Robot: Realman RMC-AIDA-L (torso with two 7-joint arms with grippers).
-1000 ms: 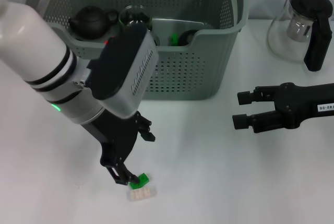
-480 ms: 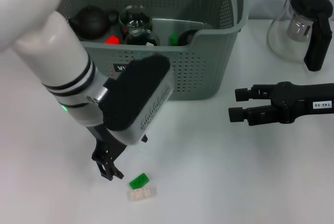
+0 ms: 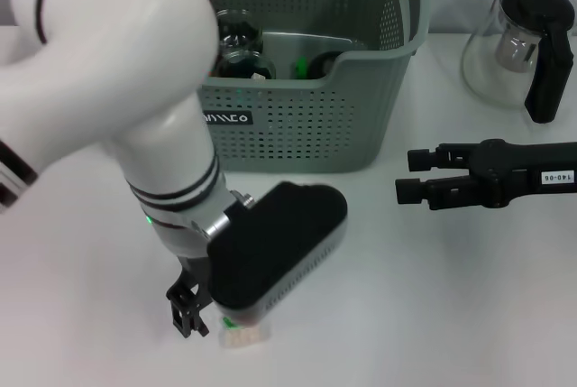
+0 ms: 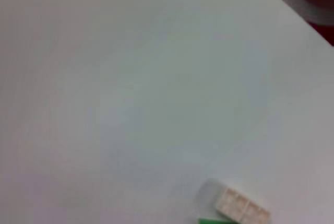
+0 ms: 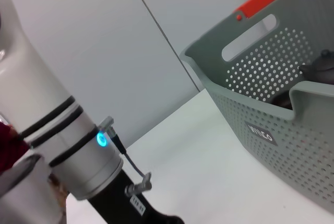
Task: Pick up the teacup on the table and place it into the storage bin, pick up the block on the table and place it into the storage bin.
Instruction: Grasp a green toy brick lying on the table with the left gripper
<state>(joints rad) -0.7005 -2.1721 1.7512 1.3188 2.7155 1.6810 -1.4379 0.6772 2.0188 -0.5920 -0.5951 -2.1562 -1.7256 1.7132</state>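
The block step is in hand: the left pincer (image 3: 187, 313) hangs low over the near worktop (image 3: 433, 315), its opening hidden, just beside the white block (image 4: 238, 205) and green block (image 3: 233, 321). Next it must straddle one block. The right pincer (image 3: 416, 176) waits open, empty. The storage bin (image 3: 306, 125) stands far; its label is in view.

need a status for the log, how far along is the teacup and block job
No teacup is left on the table; the storage bin already holds dark items. The left gripper is down beside the block, which lies on the table ungrasped. Gripping and binning it remain. The right gripper waits open, empty.
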